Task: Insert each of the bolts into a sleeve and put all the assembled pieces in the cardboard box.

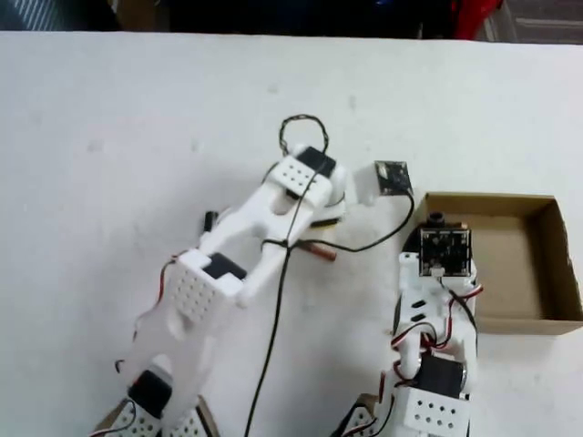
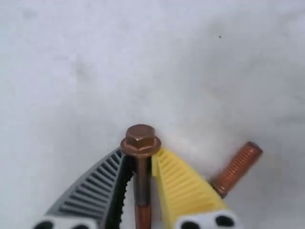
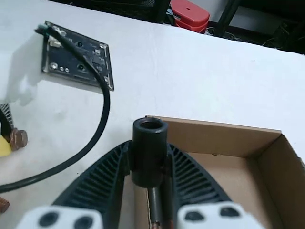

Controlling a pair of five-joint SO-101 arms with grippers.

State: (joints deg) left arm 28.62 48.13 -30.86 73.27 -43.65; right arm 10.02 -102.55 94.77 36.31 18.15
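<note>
A copper bolt [image 2: 141, 143] is clamped in the left claw [image 2: 140, 160], its head just past the fingertips, over the white worktop [image 2: 152, 57]. A second bolt [image 2: 237, 168] lies just beside. The right claw [image 3: 148, 157] grips a black sleeve [image 3: 149, 138] at the cardboard box [image 3: 228, 138] rim.

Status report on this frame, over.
Left gripper shut on bolt. Right gripper shut on sleeve, at cardboard box edge. Second bolt loose on table nearby.
</note>
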